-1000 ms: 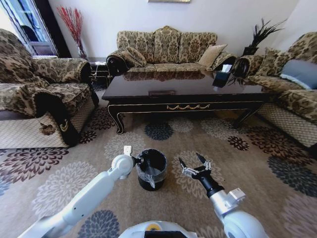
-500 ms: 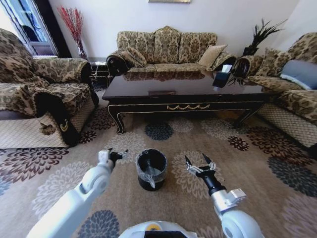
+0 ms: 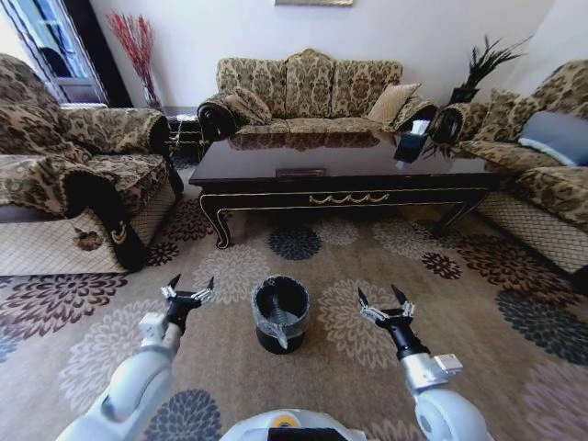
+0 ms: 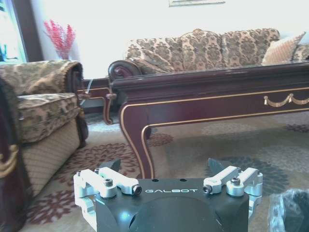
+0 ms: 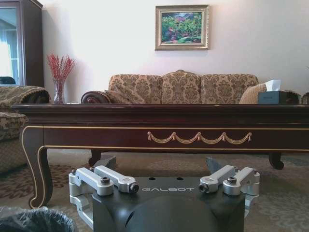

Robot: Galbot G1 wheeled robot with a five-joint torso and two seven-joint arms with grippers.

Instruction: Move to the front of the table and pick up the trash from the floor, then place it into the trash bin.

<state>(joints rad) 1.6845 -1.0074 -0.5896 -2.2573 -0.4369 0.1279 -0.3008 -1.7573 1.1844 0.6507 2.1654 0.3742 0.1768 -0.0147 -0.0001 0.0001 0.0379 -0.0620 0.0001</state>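
Floor (image 3: pixel 478 294) is patterned carpet across the whole lower head view. Table (image 3: pixel 344 165) sits at 12 o'clock, long side facing the robot, gold scroll ornament on its front; sofa (image 3: pixel 308 87) behind it, armchair (image 3: pixel 64 175) at 9–10 o'clock. Trash bin (image 3: pixel 281 314) stands upright on the carpet dead centre, at 6 o'clock from the table, liner over the rim, something pale inside, can't tell what. Left gripper (image 3: pixel 188 292) at 9 o'clock of the bin, apart from it, fingers spread wide, holding nothing. Right gripper (image 3: pixel 385 301) at 3 o'clock of the bin, also spread wide, holding nothing. Both point toward the table.
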